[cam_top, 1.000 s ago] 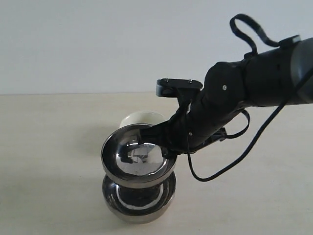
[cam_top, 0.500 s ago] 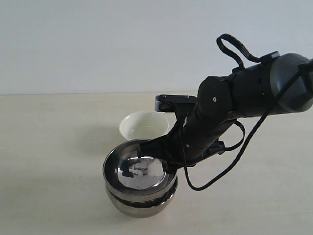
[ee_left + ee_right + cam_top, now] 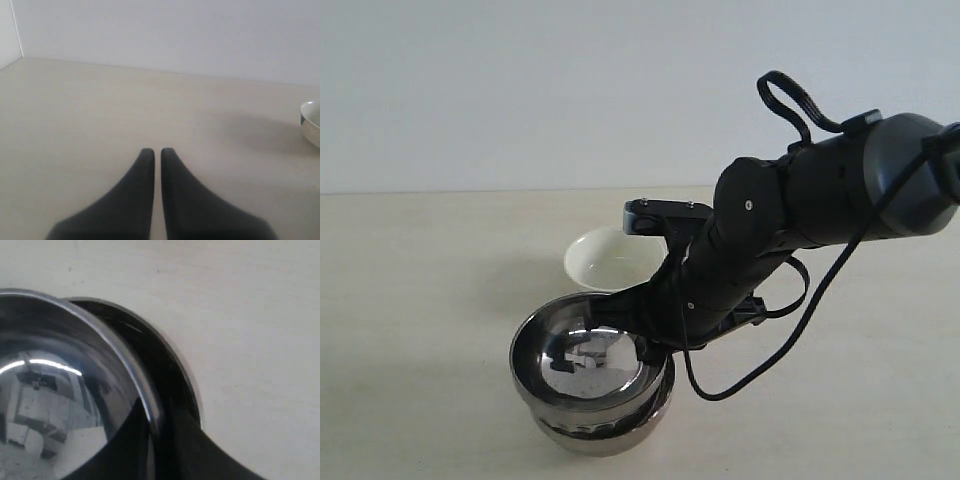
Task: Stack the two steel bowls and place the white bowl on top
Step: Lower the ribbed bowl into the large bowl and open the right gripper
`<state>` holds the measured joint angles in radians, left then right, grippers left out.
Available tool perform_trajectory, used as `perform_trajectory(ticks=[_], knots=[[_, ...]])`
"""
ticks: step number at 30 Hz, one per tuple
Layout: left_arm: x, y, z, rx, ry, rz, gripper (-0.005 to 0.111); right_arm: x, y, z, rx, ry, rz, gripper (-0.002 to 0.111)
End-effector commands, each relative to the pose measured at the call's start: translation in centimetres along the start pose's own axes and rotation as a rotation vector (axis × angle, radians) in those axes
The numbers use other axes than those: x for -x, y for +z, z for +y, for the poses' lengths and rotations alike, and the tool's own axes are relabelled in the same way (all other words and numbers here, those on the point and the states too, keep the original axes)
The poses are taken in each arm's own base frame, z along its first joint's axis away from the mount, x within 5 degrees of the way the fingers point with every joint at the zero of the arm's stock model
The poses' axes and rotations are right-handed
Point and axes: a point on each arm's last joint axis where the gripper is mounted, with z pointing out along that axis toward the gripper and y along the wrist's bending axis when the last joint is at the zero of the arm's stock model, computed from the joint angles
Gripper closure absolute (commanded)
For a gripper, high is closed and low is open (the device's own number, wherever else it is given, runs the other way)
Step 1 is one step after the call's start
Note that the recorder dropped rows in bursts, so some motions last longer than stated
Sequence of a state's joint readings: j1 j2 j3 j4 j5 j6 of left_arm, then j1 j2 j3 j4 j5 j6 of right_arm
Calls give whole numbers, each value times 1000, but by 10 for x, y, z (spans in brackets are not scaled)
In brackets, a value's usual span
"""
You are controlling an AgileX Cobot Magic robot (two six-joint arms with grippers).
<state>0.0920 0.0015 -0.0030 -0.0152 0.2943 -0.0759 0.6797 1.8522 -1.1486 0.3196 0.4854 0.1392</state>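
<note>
At the near side of the desk, the upper steel bowl is being gripped by its rim between the fingers of the right gripper and is being set off-centre inside the lower steel bowl. The white bowl is being carried upright by the desk just behind the pair. The left gripper is being held over bare desk, its fingers narrowed almost to touching.

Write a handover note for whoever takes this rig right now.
Right end effector: shut on the rim of the upper steel bowl.
Left end effector: shut, empty, over the table.
The upper steel bowl sits in the lower steel bowl, off-centre. The white bowl stands behind them, empty.
Left to do: release, probably square up the steel bowls, then set the white bowl on top.
</note>
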Motion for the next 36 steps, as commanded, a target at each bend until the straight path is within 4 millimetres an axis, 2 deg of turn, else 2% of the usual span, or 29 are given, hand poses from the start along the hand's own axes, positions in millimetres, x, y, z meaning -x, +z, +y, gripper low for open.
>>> perform_trajectory(ticks=[1, 14, 15, 17, 20, 22, 29, 36], knots=[[-1, 0, 0, 4, -6, 0, 102, -1, -1, 10, 19, -30, -25, 108], [-1, 0, 0, 4, -6, 0, 102, -4, -1, 9, 2, -58, 13, 106], [-1, 0, 0, 4, -6, 0, 102, -4, -1, 9, 2, -58, 13, 103], [-1, 0, 0, 4, -6, 0, 102, -4, -1, 9, 2, -56, 15, 90], [-1, 0, 0, 4, -6, 0, 102, -5, -1, 8, 2, -61, 19, 66], [-1, 0, 0, 4, -6, 0, 102, -6, -1, 8, 0, -81, 31, 59], [-1, 0, 0, 4, -6, 0, 102, -8, -2, 7, -8, -130, 60, 60], [-1, 0, 0, 4, -6, 0, 102, -4, -23, 12, 5, -143, 18, 60]])
